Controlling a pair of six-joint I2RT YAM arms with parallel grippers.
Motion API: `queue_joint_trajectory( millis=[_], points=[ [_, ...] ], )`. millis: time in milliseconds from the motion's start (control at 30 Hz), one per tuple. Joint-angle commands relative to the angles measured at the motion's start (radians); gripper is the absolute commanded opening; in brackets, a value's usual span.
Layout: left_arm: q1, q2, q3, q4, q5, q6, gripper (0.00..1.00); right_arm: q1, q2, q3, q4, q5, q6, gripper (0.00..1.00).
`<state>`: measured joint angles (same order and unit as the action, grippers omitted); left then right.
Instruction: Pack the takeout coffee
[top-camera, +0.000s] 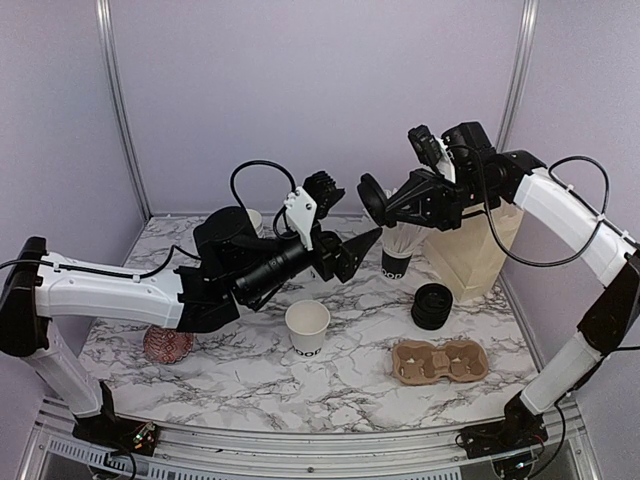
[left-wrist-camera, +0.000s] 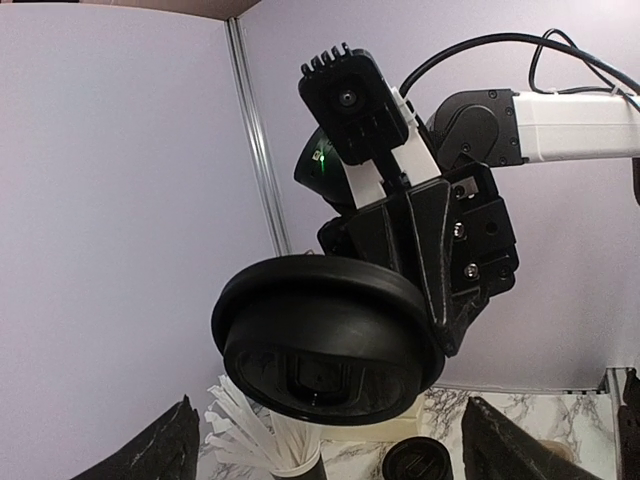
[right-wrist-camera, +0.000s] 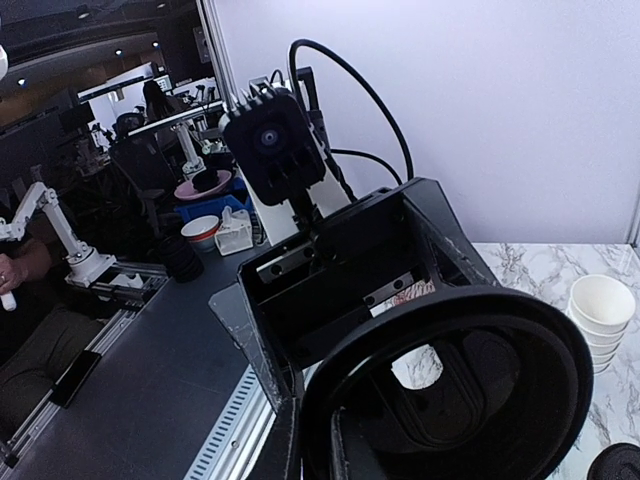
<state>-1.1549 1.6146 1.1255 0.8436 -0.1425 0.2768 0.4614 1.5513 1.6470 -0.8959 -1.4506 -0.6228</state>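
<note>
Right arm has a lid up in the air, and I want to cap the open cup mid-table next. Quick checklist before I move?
1. Lid held by right gripper: ok, pinched at its rim.
2. Lid level for capping: not ok, it is turned on edge, facing the left gripper.
3. Cup upright and uncovered: ok.
4. Path from lid to cup: not ok, in the top view the left gripper, open and empty, lies between them.
5. Cup filled: cannot tell.
6. Carrier slots free: ok, both look empty.
</note>
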Motion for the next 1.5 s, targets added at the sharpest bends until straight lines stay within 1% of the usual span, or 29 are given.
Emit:
queue_joint_trajectory(
  millis=[0, 167, 333, 667, 933, 1200, 1267, 1367, 1467],
  points=[
    [0.009, 0.023, 0.038, 0.067, 0.047, -0.003, 0.89, 0.009, -0.022, -0.003, 0.035, -0.034, 0.032, 0.09],
    [0.014, 0.042, 0.055, 0.071, 0.07, -0.009, 0.86, 0.012, -0.02, -0.004, 0.037, -0.035, 0.038, 0.09],
    [0.018, 0.06, 0.07, 0.079, 0.064, -0.011, 0.9, 0.015, -0.023, -0.008, 0.037, -0.033, 0.043, 0.1],
    [0.029, 0.08, 0.086, 0.097, 0.048, -0.038, 0.9, 0.018, -0.031, -0.018, 0.04, -0.027, 0.05, 0.1],
    [0.04, 0.094, 0.092, 0.095, 0.107, -0.053, 0.84, 0.017, -0.033, -0.019, 0.043, -0.033, 0.055, 0.11],
    [0.044, 0.096, 0.097, 0.095, 0.128, -0.057, 0.77, 0.017, -0.03, -0.033, 0.047, -0.022, 0.059, 0.12],
    [0.046, 0.093, 0.093, 0.095, 0.13, -0.061, 0.76, 0.017, -0.03, -0.033, 0.048, -0.016, 0.06, 0.14],
    [0.046, 0.085, 0.083, 0.087, 0.13, -0.07, 0.75, 0.017, -0.033, -0.026, 0.051, 0.008, 0.069, 0.21],
    [0.046, 0.058, 0.064, 0.047, 0.127, -0.079, 0.74, 0.012, -0.038, -0.003, 0.036, 0.095, 0.065, 0.34]
  ],
)
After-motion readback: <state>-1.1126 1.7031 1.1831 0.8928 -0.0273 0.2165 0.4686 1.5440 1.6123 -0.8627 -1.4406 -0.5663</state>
